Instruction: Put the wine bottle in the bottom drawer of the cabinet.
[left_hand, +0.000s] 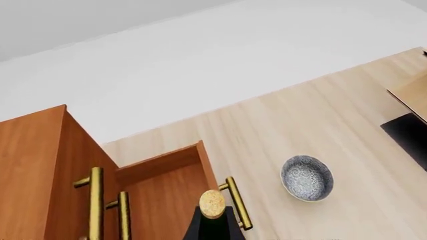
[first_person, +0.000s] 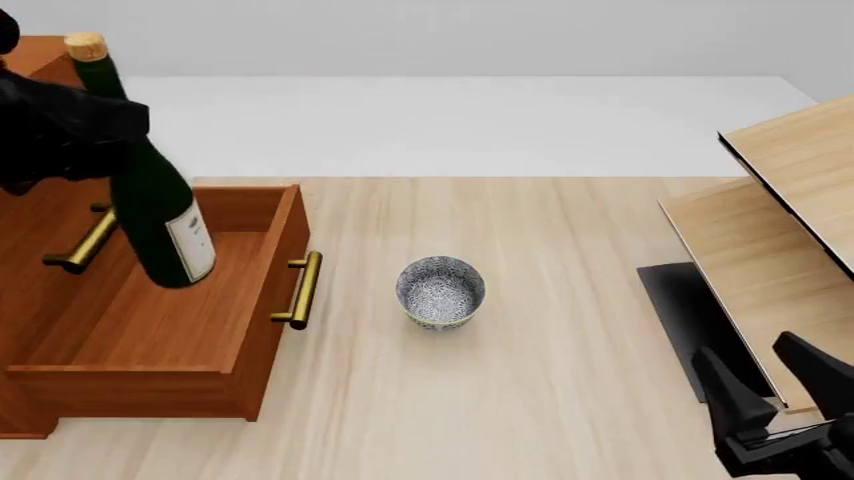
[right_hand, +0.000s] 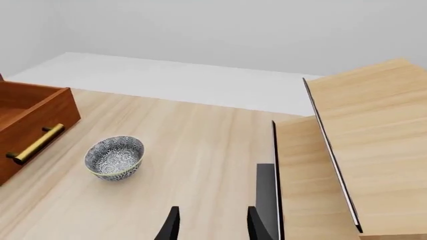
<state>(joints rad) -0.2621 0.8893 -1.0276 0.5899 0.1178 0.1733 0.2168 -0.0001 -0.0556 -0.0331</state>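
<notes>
The dark green wine bottle with its tan cork hangs tilted, base down, over the open bottom drawer of the reddish-brown cabinet. My left gripper is shut on the bottle's neck and shoulder, above the drawer's back part. The bottle's base looks just above the drawer's inside. In the left wrist view the cork stands in front of the drawer front and its brass handle. My right gripper is open and empty at the near right, its fingertips apart over the table.
A speckled grey bowl stands on the table just right of the drawer's handle. A pale light-wood panelled structure with a dark base fills the right side, close to my right gripper. Two upper drawer handles show on the cabinet.
</notes>
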